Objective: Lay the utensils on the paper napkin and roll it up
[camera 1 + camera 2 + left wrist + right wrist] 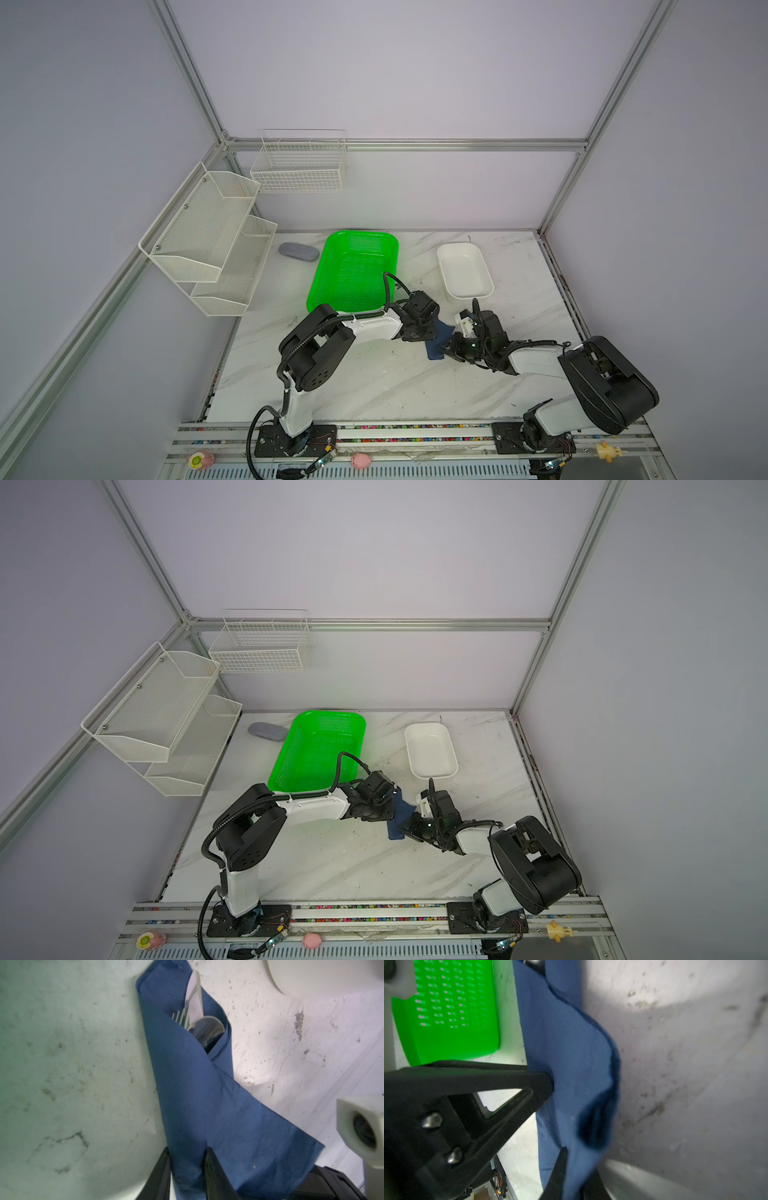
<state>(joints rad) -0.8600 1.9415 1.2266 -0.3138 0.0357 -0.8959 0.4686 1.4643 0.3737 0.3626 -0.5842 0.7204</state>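
Left fingers (214,1169), right fingers (557,1169), both clamped on rolled navy napkin (197,1095), shiny utensils (195,1001) inside

Both top views are evenly and softly lit, seemingly from above, with pale lilac walls and only faint shadows under the arms on the worktop (374,386). The green basket (353,266) is oversaturated and seems to glow. Straight frame posts splay toward the picture edges. In the left wrist view the worktop takes a green cast beside the paper napkin (197,1095), which looks slightly soft; the spoon (207,1028) glints. In the right wrist view the right pincer (555,1120) is out of focus, and broad shadow covers much of the worktop.
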